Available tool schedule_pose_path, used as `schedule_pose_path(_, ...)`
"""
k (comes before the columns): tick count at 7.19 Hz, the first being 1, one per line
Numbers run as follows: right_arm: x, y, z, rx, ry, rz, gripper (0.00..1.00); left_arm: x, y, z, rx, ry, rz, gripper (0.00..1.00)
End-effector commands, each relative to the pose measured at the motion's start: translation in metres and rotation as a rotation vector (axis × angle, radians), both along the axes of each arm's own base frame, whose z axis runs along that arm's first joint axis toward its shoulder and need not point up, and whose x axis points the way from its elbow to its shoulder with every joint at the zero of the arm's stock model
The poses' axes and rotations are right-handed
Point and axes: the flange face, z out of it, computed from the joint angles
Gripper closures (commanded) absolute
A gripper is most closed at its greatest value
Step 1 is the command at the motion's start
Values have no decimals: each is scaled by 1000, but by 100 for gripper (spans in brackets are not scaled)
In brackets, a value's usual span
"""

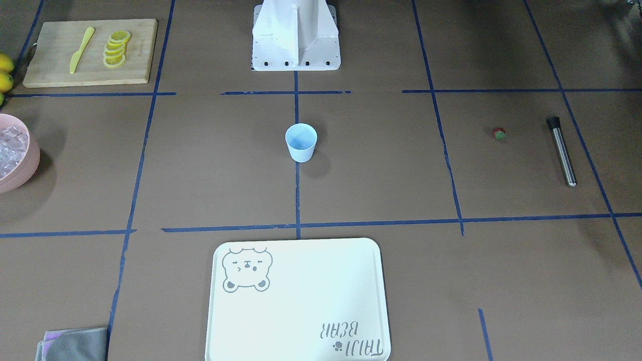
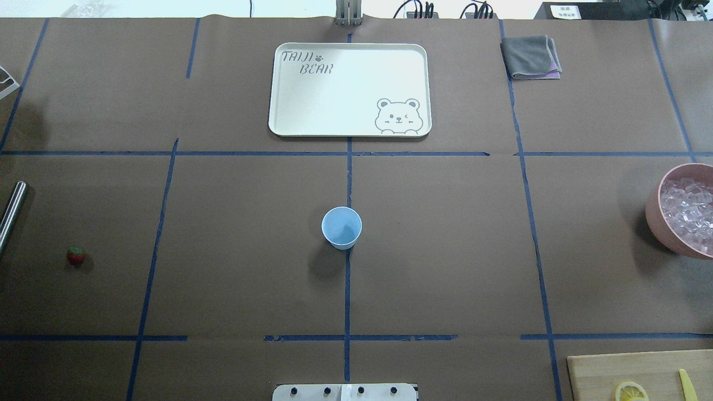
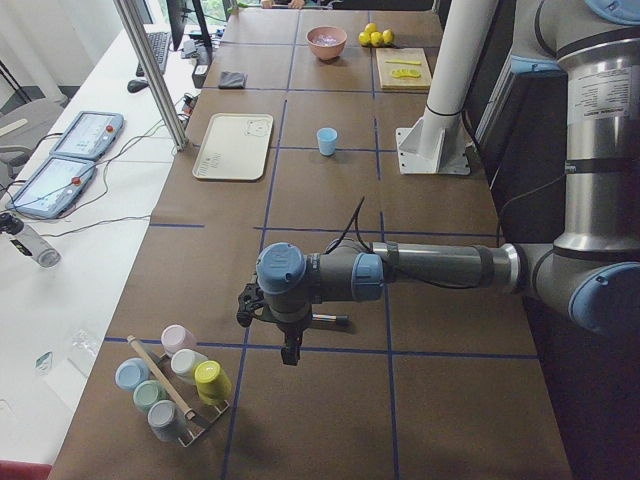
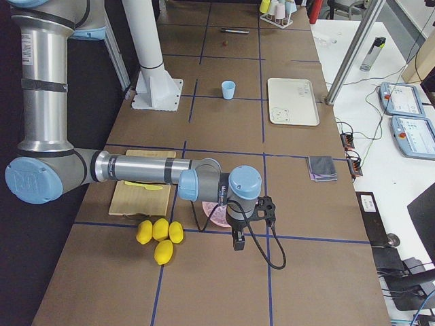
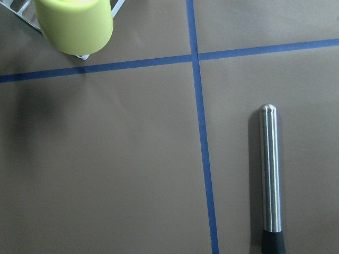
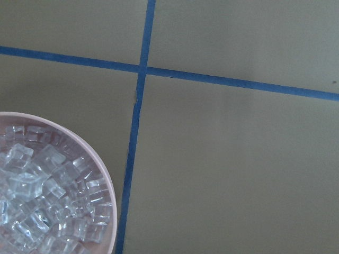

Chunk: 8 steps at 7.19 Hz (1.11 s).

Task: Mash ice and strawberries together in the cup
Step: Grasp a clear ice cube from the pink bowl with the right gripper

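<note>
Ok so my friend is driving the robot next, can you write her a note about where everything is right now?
Left gripper: above the table, near the metal masher. Open or shut, cannot tell.
Right gripper: by the pink bowl. Cannot tell either.
Cup: upright, mid-table, empty.
Strawberry: on the table, robot's left side.
Ice: in the bowl.
Done: nothing yet.
Left: ice and strawberry into the cup, then mash.

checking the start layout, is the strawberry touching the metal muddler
Apart. The front-facing view shows bare table between the strawberry and the muddler.
</note>
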Motion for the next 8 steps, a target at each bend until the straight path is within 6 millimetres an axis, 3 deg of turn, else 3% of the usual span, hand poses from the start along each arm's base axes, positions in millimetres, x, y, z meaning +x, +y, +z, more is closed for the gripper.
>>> schedule_pose_path(1,-1,0,0,0,-2,-1,0,1,-1,0,-1,0,0,0)
schedule_pose_path(4,-9,-3,-14,18,-65,-4,0,1,0,2,-7,1,2,0)
schedule_pose_path(6,-49,-1,-41,78,-128,-82,0,4,0,3,-9,1,8,0)
schedule_pose_path(8,-88,-1,-66,27,-117,-67,1,4,0,3,-8,1,10,0)
